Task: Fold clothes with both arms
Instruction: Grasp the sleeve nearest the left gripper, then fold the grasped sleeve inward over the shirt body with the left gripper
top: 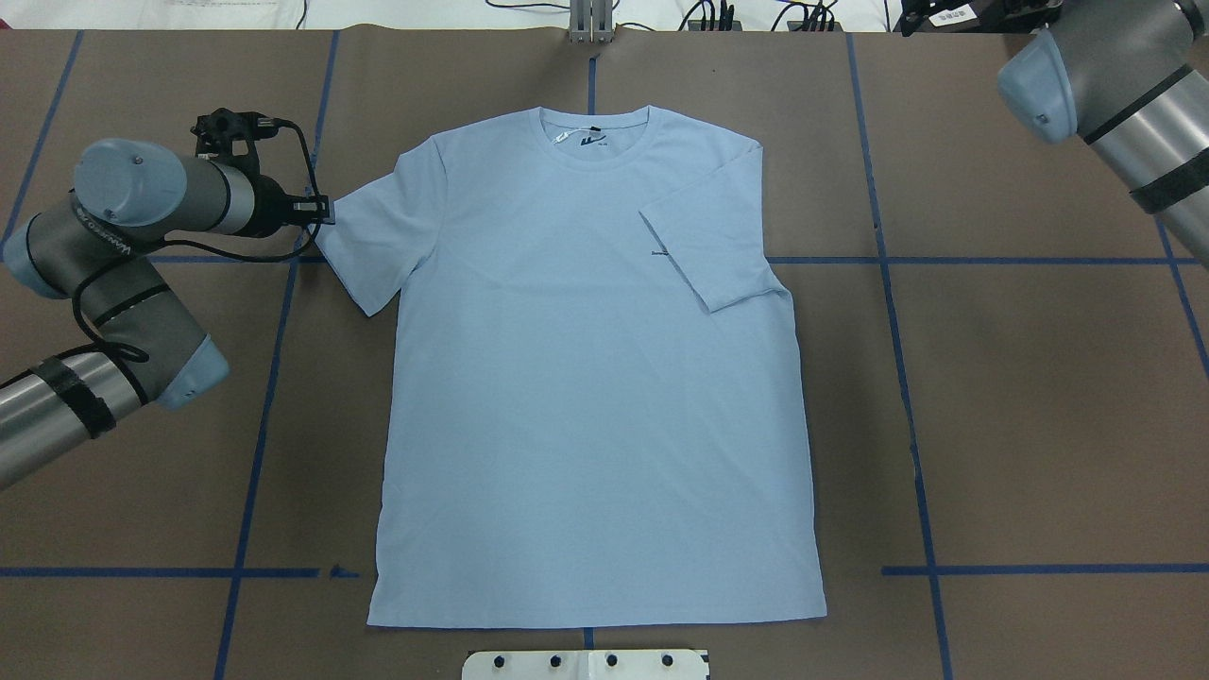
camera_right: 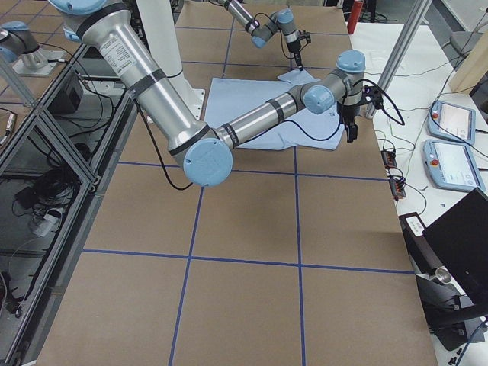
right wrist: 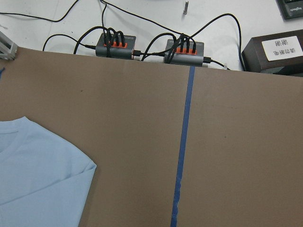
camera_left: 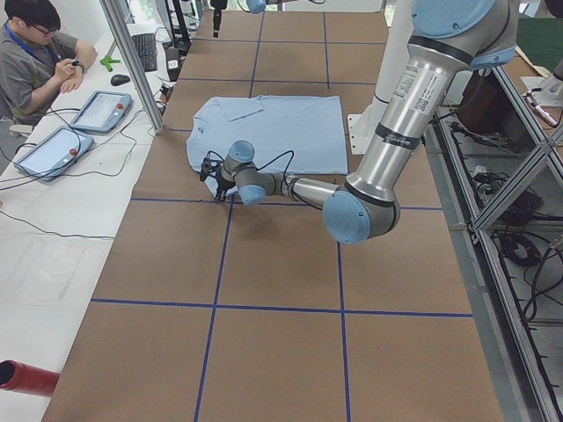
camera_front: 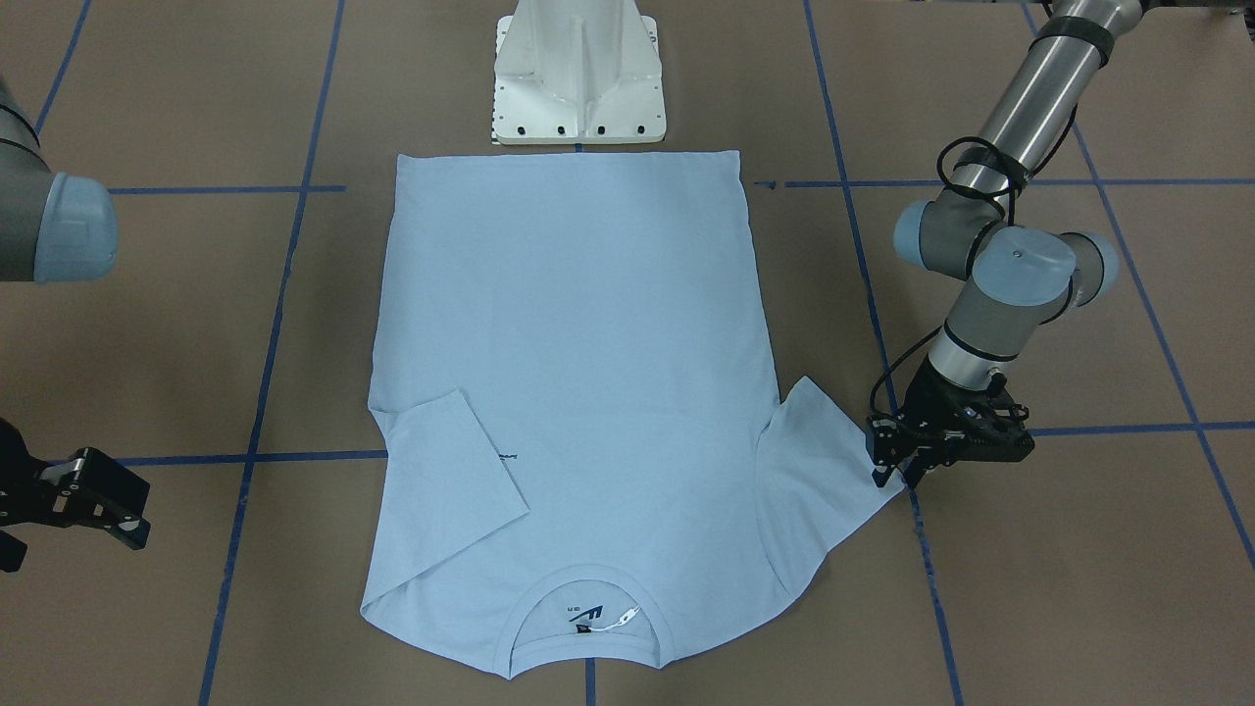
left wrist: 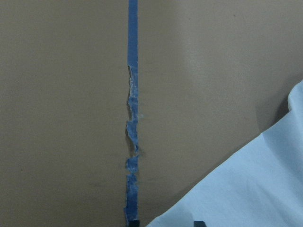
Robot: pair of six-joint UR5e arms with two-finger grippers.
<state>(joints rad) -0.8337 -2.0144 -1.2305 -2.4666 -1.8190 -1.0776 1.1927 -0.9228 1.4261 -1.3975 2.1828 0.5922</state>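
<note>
The light blue T-shirt (top: pixel 595 397) lies flat, front up, in the middle of the table, collar (top: pixel 595 142) at the far edge with the neck label showing. Its sleeve (top: pixel 704 250) on my right side is folded in over the chest. The other sleeve (top: pixel 373 236) is spread out. My left gripper (top: pixel 321 210) points down at that sleeve's outer edge (camera_front: pixel 899 478). In the left wrist view the sleeve corner (left wrist: pixel 246 189) lies between its parted fingertips (left wrist: pixel 200 223). My right gripper (camera_front: pixel 137 510) is open and empty, off the shirt beside the folded sleeve.
The white pedestal base (camera_front: pixel 578 78) stands at the shirt's hem. Blue tape lines (top: pixel 274 378) cross the brown table. Power boxes with cables (right wrist: pixel 113 45) sit past the far edge. An operator (camera_left: pixel 35 53) and teach pendants (camera_left: pixel 101 110) are at the side bench.
</note>
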